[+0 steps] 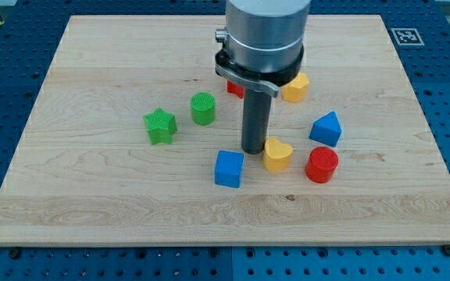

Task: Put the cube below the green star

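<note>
Tool: my tip [253,151], a plain rod with nothing to open or close, just above-right of blue cube [229,168] | cube lies right of green star [160,126], lower | step: approach; next: push cube leftward under star.

Robotics lab bench, blue perforated table [6,94] (fiducial tag [405,35] beside wooden board [92,195])

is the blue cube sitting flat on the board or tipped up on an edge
Flat. The blue cube rests on the board with its top face level. My tip stands just above and to its right, beside the yellow heart.
</note>
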Motion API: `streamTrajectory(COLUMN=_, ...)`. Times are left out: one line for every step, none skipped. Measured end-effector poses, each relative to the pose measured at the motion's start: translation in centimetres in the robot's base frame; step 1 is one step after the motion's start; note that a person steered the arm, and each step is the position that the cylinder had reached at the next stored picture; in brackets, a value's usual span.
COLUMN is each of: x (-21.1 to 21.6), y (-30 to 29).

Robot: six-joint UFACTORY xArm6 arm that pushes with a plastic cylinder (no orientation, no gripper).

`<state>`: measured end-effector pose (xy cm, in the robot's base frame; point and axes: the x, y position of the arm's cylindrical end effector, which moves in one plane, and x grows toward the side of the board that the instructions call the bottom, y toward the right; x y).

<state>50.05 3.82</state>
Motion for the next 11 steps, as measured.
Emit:
streamTrajectory(x=1.3, y=0.8)
streamTrajectory(x=2.7, y=0.9)
streamTrajectory(x=3.8, y=0.8)
streamTrajectory(x=3.8, y=-1.4)
streamTrajectory(x=3.8, y=-4.2)
streamTrajectory(x=3.8, y=-7.3)
streamTrajectory(x=4.3, y=-7.6)
streamTrajectory(x=6.0, y=-7.8)
streamTrajectory(x=6.4, y=-10.8)
streamTrajectory(x=6.6, y=-11.3)
streamTrajectory(x=6.6, y=-11.9)
